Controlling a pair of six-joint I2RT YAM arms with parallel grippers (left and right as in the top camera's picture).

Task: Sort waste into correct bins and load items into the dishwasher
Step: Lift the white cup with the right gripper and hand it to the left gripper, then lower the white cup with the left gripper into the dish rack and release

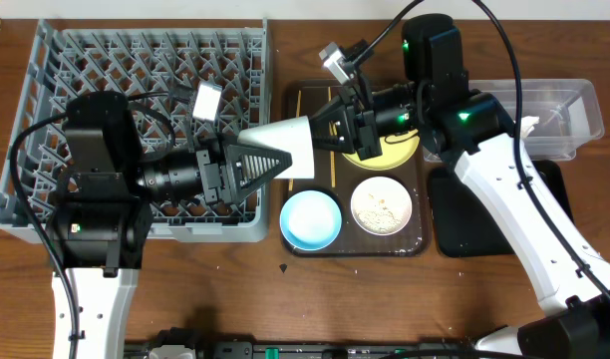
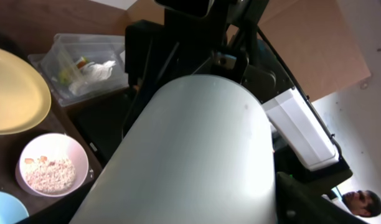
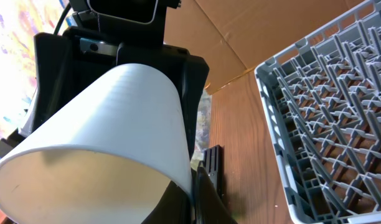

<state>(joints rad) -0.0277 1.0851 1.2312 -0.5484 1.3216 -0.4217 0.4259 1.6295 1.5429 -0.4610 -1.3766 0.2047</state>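
Midair, cup lies on its side over the gap between rack and brown tray, base left, rim right. Left gripper clamps the base end, fingers wide apart. Right gripper meets the rim; one finger sits against it, but I cannot tell whether it grips. On the brown tray: plate far, blue bowl near left, white bowl with rice scraps near right. Tub far right, black tray just near of it.
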